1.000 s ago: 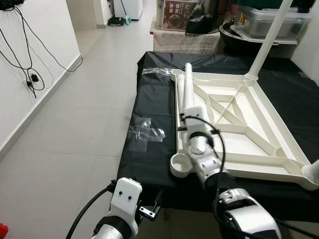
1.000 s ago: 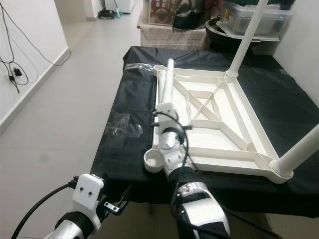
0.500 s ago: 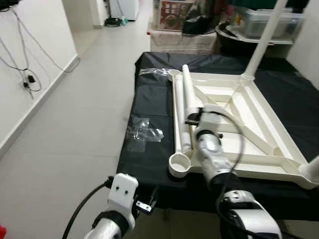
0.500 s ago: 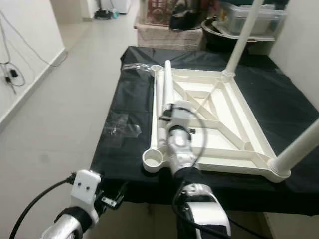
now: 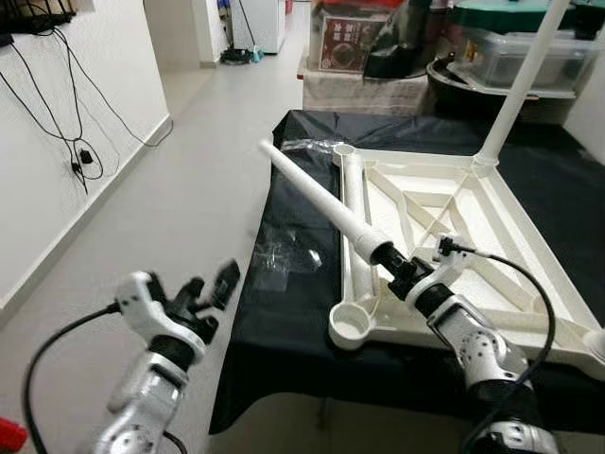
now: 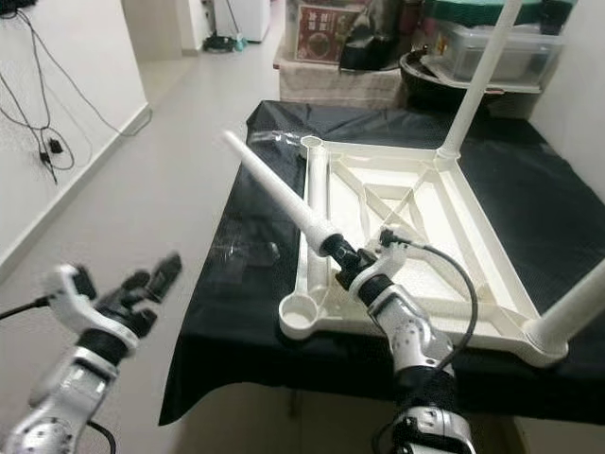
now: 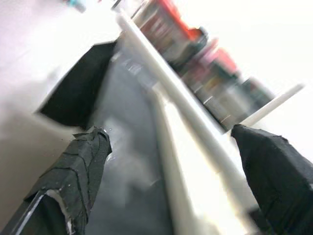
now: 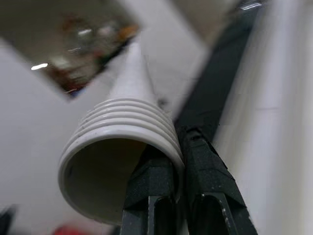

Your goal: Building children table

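Note:
An upside-down white table top [image 5: 416,153] lies on a black-covered table [image 5: 293,208]. My right gripper [image 5: 397,265] is shut on the threaded end of a loose white leg [image 5: 321,199], held above the top's left rim with its far end slanting up and to the left. In the right wrist view the leg's ribbed hollow end [image 8: 122,147] sits against my fingers [image 8: 210,176]. An empty round socket [image 5: 352,323] is at the near left corner. One leg [image 5: 525,80] stands upright at the far right corner, another [image 6: 577,312] at the near right. My left gripper [image 5: 210,284] is open, raised left of the table.
Clear tape is stuck on the black cloth left of the top. Boxes and bins [image 5: 510,47] crowd the space behind the table. Cables [image 5: 80,156] hang on the left wall. Open tiled floor [image 5: 170,189] runs along the table's left side.
The right gripper has lifted the leg off the frame's left rim and swung its far end up and left. The left arm has risen with its fingers spread. The camera has shifted.

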### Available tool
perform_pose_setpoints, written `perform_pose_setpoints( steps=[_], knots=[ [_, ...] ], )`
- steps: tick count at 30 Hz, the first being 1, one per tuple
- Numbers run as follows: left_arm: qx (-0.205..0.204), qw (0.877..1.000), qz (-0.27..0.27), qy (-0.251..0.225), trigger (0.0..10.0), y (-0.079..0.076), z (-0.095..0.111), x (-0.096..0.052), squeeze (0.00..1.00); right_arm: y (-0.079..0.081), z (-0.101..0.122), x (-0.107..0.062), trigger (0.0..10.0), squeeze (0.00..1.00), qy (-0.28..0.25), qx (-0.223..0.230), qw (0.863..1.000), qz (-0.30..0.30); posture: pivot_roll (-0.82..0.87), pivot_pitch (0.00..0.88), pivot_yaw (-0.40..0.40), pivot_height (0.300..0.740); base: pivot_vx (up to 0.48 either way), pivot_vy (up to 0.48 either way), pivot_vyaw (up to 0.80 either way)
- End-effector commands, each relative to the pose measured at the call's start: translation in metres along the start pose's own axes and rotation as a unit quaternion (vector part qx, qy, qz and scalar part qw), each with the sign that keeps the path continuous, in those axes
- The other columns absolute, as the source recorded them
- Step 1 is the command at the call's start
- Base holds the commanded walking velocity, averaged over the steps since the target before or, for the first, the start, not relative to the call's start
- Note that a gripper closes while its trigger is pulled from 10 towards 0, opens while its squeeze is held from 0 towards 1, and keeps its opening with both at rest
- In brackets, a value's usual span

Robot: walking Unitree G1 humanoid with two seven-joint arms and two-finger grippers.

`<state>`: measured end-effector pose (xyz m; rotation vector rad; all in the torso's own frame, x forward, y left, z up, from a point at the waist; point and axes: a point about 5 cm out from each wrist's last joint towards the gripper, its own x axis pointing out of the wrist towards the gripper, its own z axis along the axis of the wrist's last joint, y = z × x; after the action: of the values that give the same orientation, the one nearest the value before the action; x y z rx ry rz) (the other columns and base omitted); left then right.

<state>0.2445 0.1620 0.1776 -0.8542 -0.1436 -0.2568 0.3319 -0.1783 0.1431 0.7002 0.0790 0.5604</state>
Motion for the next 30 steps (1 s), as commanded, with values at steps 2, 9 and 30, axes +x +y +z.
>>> perform_pose_setpoints(
  steps=[2,9,30],
  knots=[
    [-0.045,0.999,-0.007,-0.015,10.0,-0.001,0.004,-0.001,0.0,0.01,0.0,-0.004,0.0,0.0,0.011,0.012,0.999,0.051,0.07,0.01,-0.049,0.74,0.0,0.0,0.0],
    [-0.124,0.99,-0.057,-0.034,10.0,-0.005,0.016,-0.006,0.0,0.03,-0.015,-0.025,0.0,0.0,0.083,0.044,0.981,0.17,0.07,0.003,-0.052,0.74,0.0,0.0,0.0],
    [-0.208,0.967,-0.145,-0.001,10.0,-0.013,0.026,-0.024,0.0,0.048,-0.023,-0.066,0.0,0.0,0.204,0.055,0.931,0.297,0.06,0.0,-0.058,0.74,0.0,0.0,0.0]
  ],
)
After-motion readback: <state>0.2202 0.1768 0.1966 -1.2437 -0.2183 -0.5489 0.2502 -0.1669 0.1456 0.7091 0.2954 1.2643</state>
